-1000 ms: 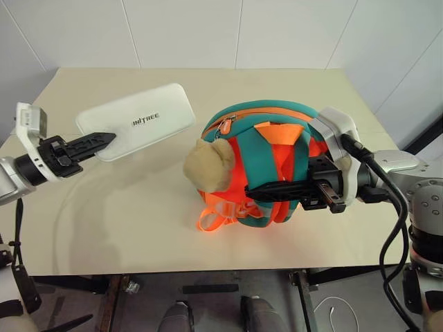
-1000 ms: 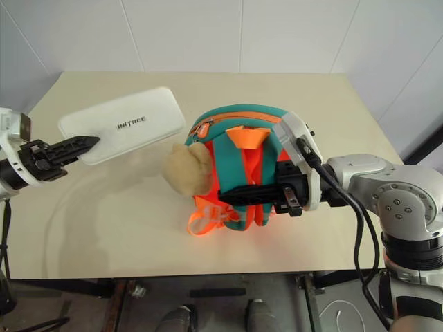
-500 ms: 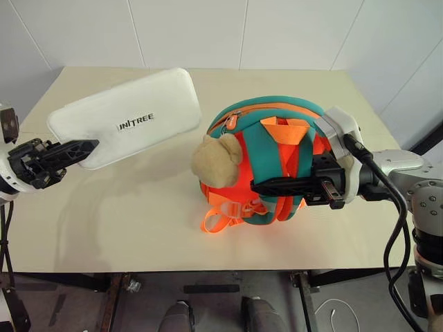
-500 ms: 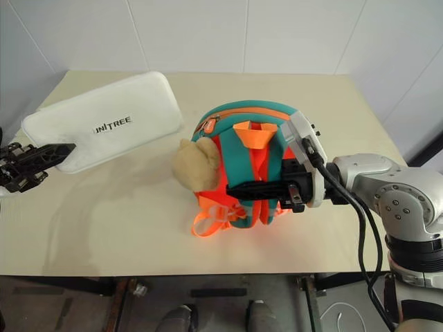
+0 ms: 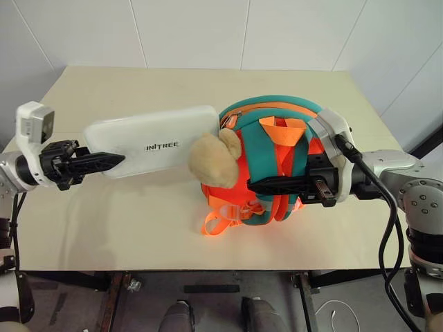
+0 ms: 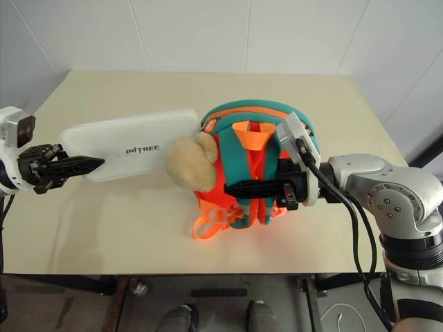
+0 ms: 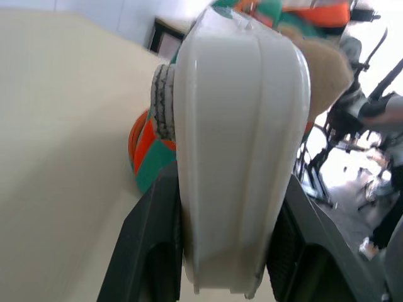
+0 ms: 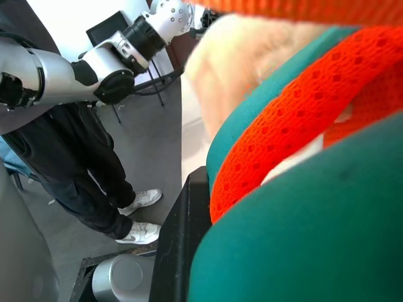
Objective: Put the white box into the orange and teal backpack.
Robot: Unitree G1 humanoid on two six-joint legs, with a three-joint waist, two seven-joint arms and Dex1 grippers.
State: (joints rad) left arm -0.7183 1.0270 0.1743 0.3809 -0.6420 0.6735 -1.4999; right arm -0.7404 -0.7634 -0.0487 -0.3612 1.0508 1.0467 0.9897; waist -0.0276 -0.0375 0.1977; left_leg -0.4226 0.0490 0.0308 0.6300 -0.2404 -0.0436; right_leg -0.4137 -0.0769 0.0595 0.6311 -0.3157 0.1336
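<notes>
While both arms are raised over the table, the scene is noted as follows.

Table [image 5: 138,228]: one, beige top, set against a white tiled wall.

White box [image 5: 149,140]: one, counted. It is carried clear of the table top, lying nearly level, lettered face up. Its far end is pointed toward 3 o'clock and is met by the tan plush and the zipper edge of the pack; whether it has entered the opening cannot be told.

Left gripper [image 5: 114,160]: one. Its two black fingers are clamped on the box's near short end, one on each broad face, as seen in the left wrist view.

Orange and teal backpack [image 5: 273,155]: one, stood upright at table centre, strap side toward the camera. Two teal shoulder straps and one orange top loop are counted.

Tan plush [image 5: 214,156]: one, fixed on the pack's 9 o'clock side.

Right gripper [image 5: 259,185]: one. It is reached in from 3 o'clock, fingers pinched together on the pack's strap area.

Person [image 8: 94,170]: one, standing, dark trousers and white shoes, seen in the right wrist view.
</notes>
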